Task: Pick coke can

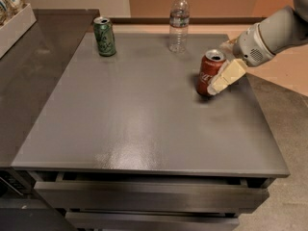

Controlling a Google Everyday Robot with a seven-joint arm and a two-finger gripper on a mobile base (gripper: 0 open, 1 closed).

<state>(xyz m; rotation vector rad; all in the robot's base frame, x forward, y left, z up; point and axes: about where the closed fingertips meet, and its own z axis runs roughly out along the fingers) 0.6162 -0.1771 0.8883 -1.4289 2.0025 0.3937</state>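
Standing toward the right rear of the grey bench, the coke can sits on the surface with its silver top and opened tab showing and its white script facing the camera. The gripper is low at the can's right side, its cream-coloured end laid against the red wall, with the pale arm reaching in from the upper right. Whether it is open or has closed on the can cannot be told (the far side is hidden behind the can). A green can stands at the rear left corner, well apart. A clear water bottle stands at the back edge, between the two cans. Drawer fronts show below the bench top. A darker counter adjoins on the left.
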